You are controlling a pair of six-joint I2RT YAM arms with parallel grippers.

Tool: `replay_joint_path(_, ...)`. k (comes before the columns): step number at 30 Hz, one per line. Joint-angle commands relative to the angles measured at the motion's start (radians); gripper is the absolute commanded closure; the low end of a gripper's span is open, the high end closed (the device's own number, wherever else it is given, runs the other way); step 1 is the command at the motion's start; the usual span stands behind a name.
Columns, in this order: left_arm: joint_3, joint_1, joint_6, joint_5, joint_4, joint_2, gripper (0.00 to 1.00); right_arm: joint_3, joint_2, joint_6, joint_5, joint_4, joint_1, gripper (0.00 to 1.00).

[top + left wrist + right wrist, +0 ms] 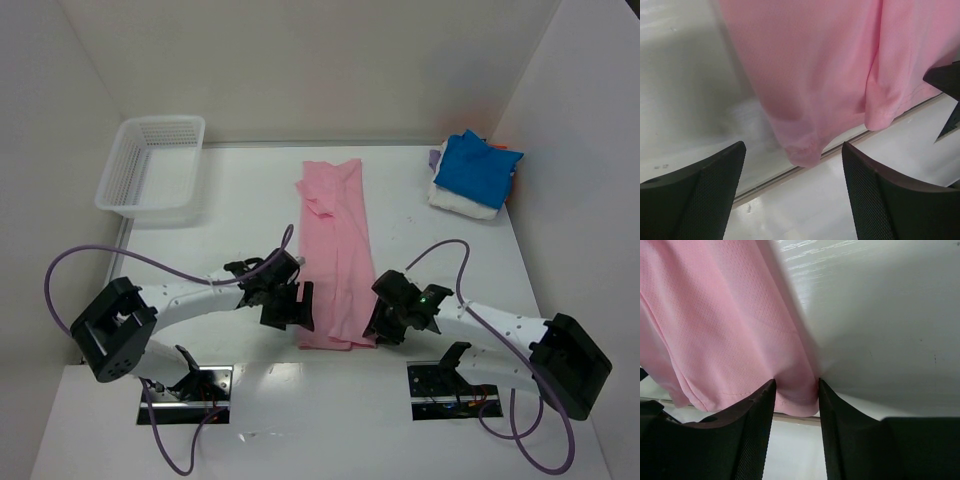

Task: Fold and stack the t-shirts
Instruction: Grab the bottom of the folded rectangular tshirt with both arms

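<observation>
One white mesh basket (pixel 150 170) stands at the far left of the worktop (pixel 240 210), and inside it only its own mesh floor shows. Well apart from it, in the far right corner, a blue t-shirt (pixel 478 167) lies folded on top of a white t-shirt (pixel 462 203), with a bit of a lavender t-shirt (pixel 435 157) peeking out behind them. The pink t-shirt (pixel 335 250) lies flat in the middle of the worktop, folded lengthwise into a long narrow strip that runs from the far side toward the arms. Its far end is rumpled, with a sleeve turned over, and its near end shows layered cloth with a stitched hem. The left gripper (pixel 792 150) sits low at the strip's near left corner, jaws wide apart, the hem corner between them and touching neither finger. The right gripper (pixel 795 385) is at the near right corner, jaws partway in, the hem corner filling the gap between them; whether they pinch the cloth I cannot tell.
</observation>
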Motion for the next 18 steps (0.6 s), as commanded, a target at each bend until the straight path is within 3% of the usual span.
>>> replay_joint_path(1,-0.043,-0.012,-0.087,0.036,0.031,-0.026,0.15,-0.033,-0.020,0.012,0.011,0.050,0.008,0.57)
replay_joint_path(18,-0.088,-0.070,-0.299,-0.046,0.092,-0.023,0.18,-0.042,-0.112,-0.011,0.067,0.101,0.008,0.64)
